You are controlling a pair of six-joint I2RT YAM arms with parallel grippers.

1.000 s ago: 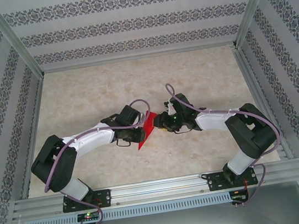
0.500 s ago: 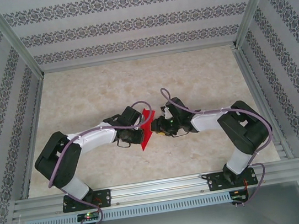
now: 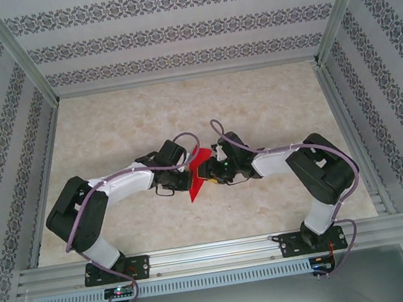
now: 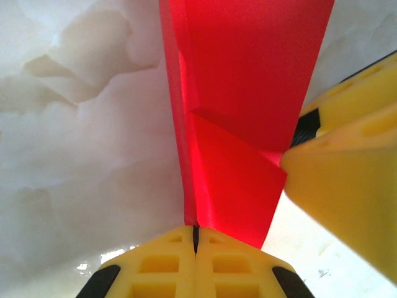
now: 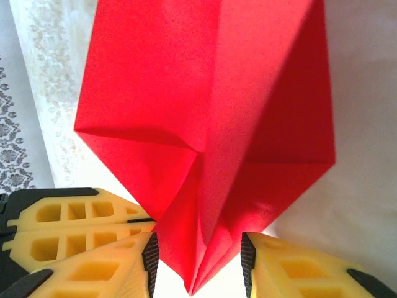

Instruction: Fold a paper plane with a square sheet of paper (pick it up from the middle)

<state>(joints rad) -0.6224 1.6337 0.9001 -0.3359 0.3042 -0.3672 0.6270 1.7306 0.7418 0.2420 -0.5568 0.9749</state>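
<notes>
Firstly, the left hand is clamped tight, its two yellow fingers pressed together on an edge of the creased red sheet of paper, which stretches away from that pinch over the pale marbled desk. Just right of this hand, the right hand has its fingers parted, with the sheet's folded point between them and both pads close beside its sloping edges.

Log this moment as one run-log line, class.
left gripper: shut on red paper | right gripper: open, straddling its pointed end | stage: partly folded
</notes>
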